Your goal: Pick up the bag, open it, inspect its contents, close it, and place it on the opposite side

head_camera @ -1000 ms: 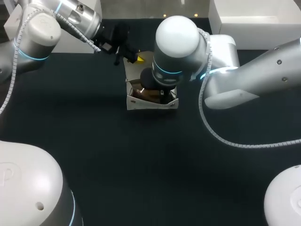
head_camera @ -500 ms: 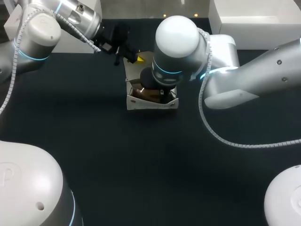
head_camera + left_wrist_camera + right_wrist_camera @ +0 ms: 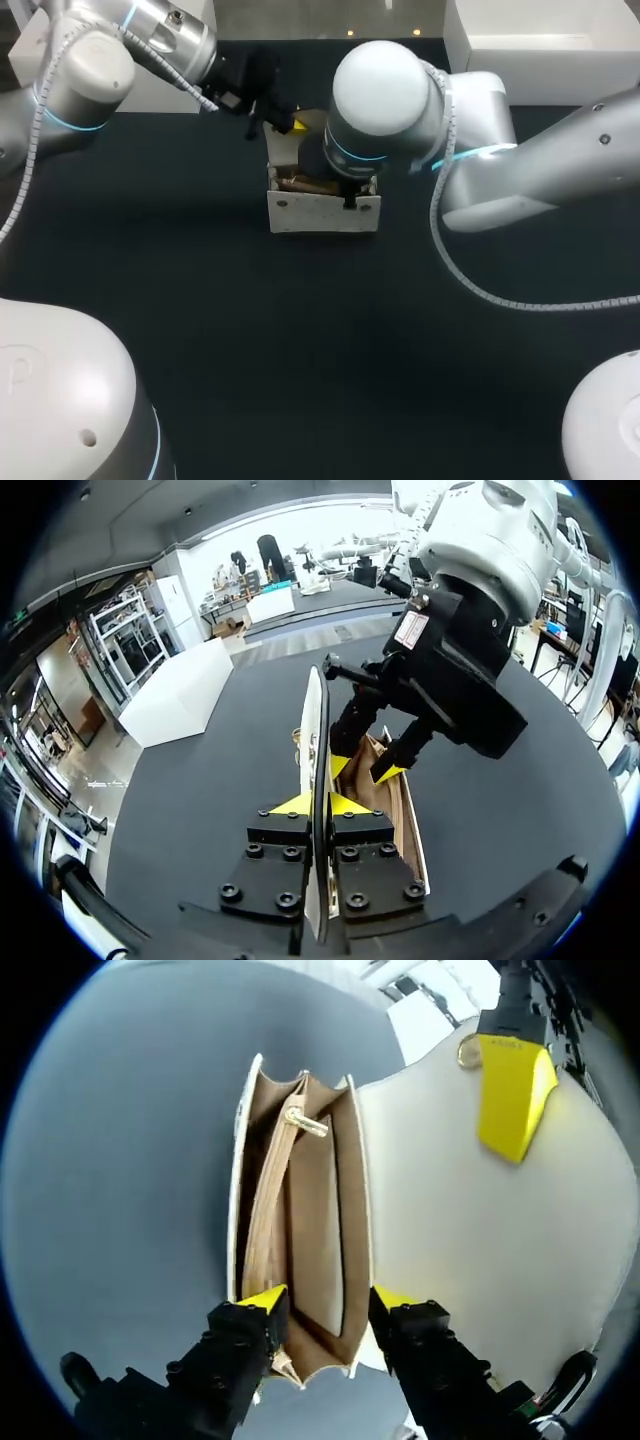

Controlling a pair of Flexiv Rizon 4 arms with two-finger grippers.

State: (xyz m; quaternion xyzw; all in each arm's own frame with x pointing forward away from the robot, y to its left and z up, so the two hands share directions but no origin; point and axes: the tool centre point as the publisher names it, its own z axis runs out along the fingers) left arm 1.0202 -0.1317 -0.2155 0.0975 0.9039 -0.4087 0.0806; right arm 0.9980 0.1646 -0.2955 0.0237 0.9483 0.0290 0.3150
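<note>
The left gripper (image 3: 318,805) clamps the flap (image 3: 313,715) upright, exposing the bag (image 3: 300,1210) interior. The right gripper (image 3: 328,1302), fingers apart, hangs above its mouth for inspection.

The bag (image 3: 322,212) stands on the table (image 3: 300,350), near the middle and a bit toward the far edge. Its top is open. Its flap (image 3: 314,730) sticks up behind the open top, on the far side.

The left arm (image 3: 90,70) comes in from the far left corner. The left jaws are behind the bag, one on each side of the flap, both touching it.

The right arm (image 3: 520,170) comes in from the right, and its wrist sits right above the bag. The right jaws point down at one end of the open top and stand apart.

Inside the bag, a thin pocket (image 3: 290,1210) runs along the middle, between the two long walls.
</note>
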